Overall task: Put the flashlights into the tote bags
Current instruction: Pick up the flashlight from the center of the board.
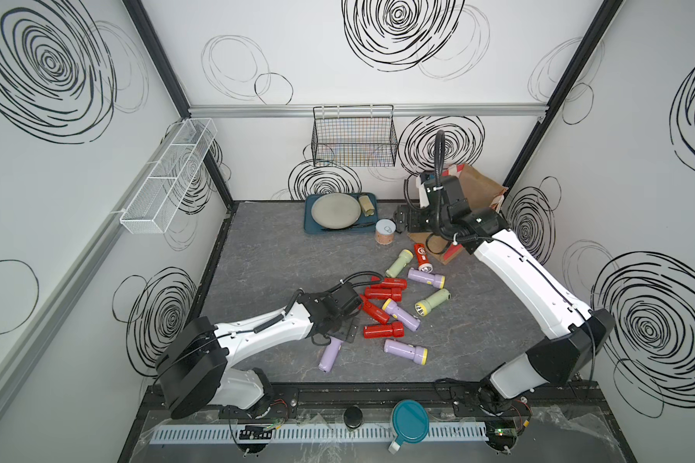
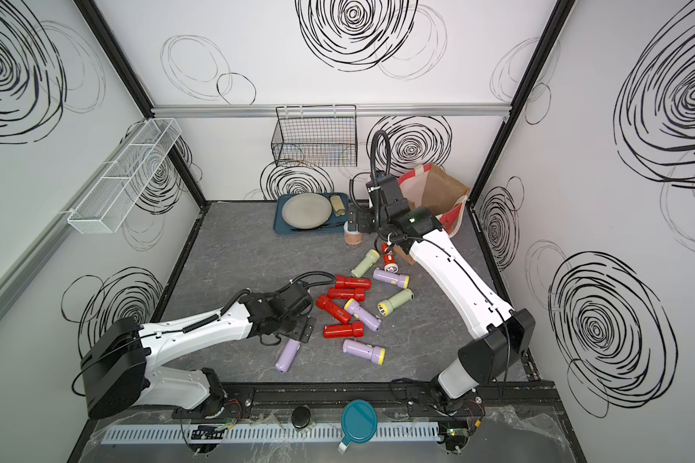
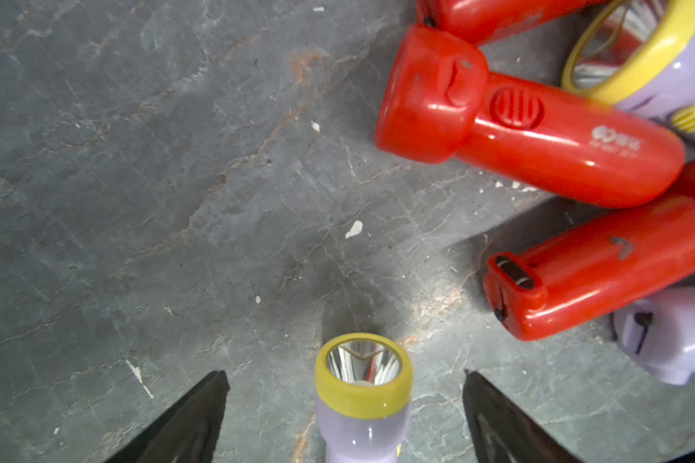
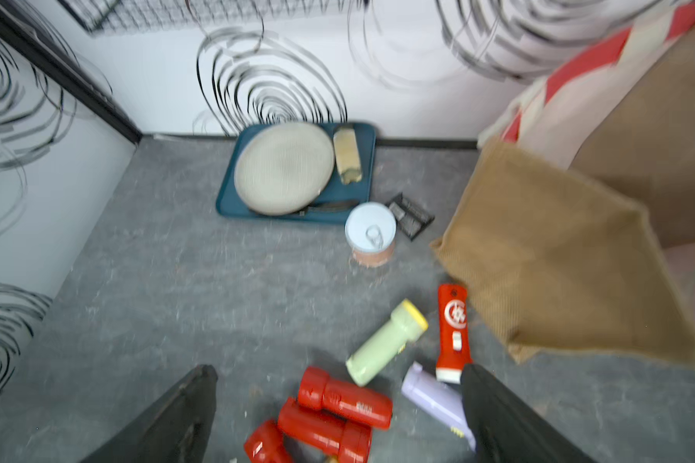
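Note:
Several flashlights lie loose mid-table: red ones (image 1: 386, 288), lilac ones with yellow heads (image 1: 400, 314), pale green ones (image 1: 432, 301) and an orange-red one (image 1: 422, 256). My left gripper (image 3: 344, 375) is low and open, one finger on either side of a lilac flashlight (image 3: 362, 401) without touching it; its body sticks out toward the front (image 1: 330, 354). The tote bag (image 1: 478, 188), brown jute with red-and-white sides, stands at the back right corner. My right gripper (image 4: 338, 371) hangs open and empty in the air just left of the tote bag (image 4: 558, 260).
A teal tray (image 1: 309, 224) with a plate sits at the back wall, a tin with a white lid (image 1: 385, 231) beside it. A black wire basket (image 1: 354, 138) hangs on the back wall, a white mesh shelf (image 1: 169, 176) on the left wall.

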